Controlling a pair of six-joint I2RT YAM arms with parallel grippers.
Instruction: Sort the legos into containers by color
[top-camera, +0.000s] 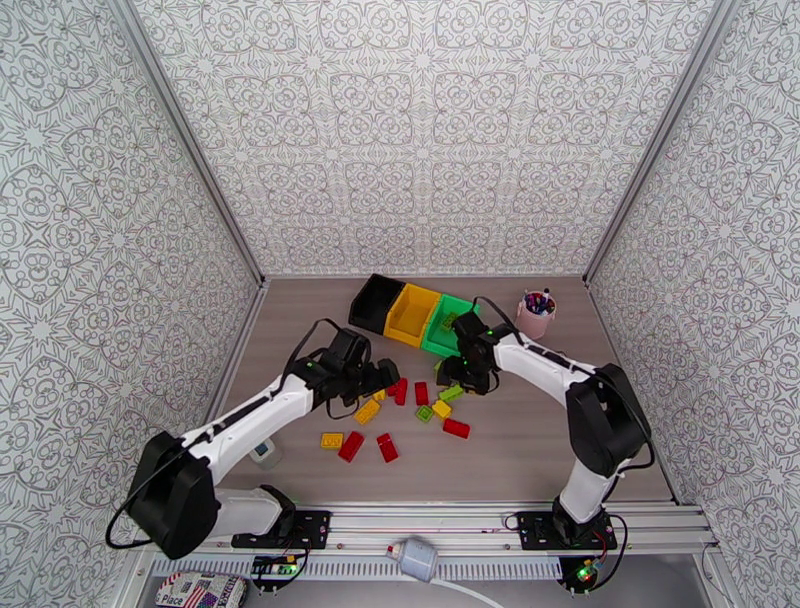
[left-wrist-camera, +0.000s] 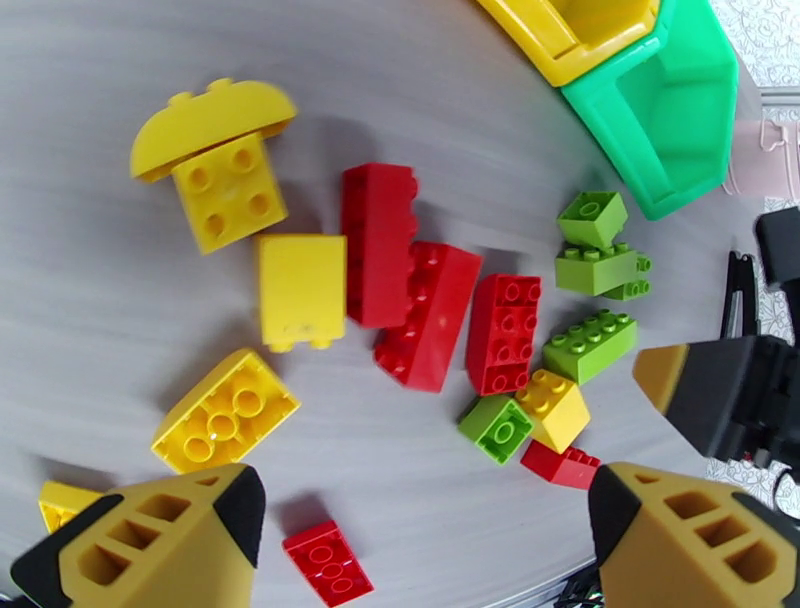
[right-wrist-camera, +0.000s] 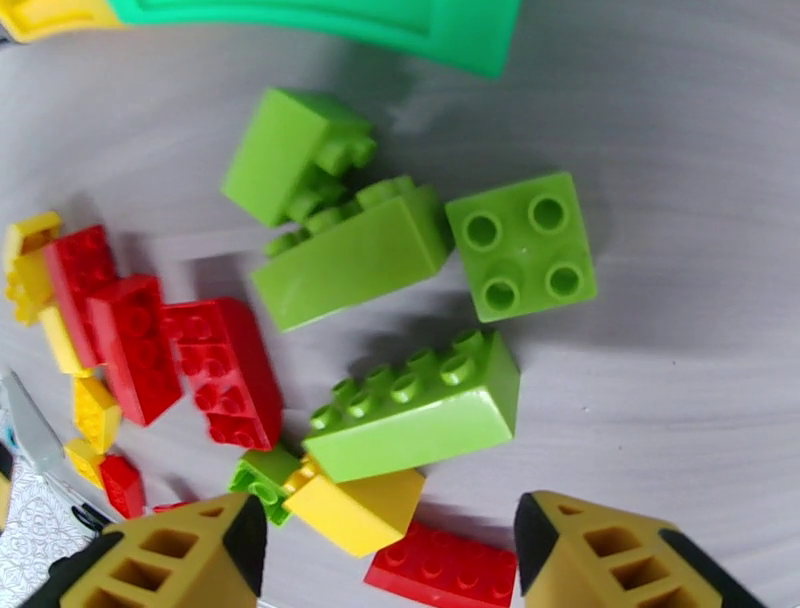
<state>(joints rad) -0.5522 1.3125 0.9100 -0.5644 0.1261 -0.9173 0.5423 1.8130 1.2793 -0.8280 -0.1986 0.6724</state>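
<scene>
- Three bins stand in a row at the far side of the table (top-camera: 520, 450): black bin (top-camera: 372, 300), yellow bin (top-camera: 410, 315), green bin (top-camera: 435, 335). They sit close to the pile, probably to keep each carry short.
- The legos (top-camera: 421, 393) lie loose just in front of the bins, between the two grippers, with the colours mixed.
- Left gripper (left-wrist-camera: 420, 495): fingers wide with nothing between them, poised over red bricks (left-wrist-camera: 430, 315) and yellow ones, likely choosing.
- Right gripper (right-wrist-camera: 388, 520): fingers apart and empty above the green bricks (right-wrist-camera: 415, 420), near the green bin, probably lining up its next pick.
- What the bins hold is hard to make out.
- From above, the grippers cover part of the pile.
- A yellow brick (right-wrist-camera: 350, 505) is partly hidden behind a green one.
</scene>
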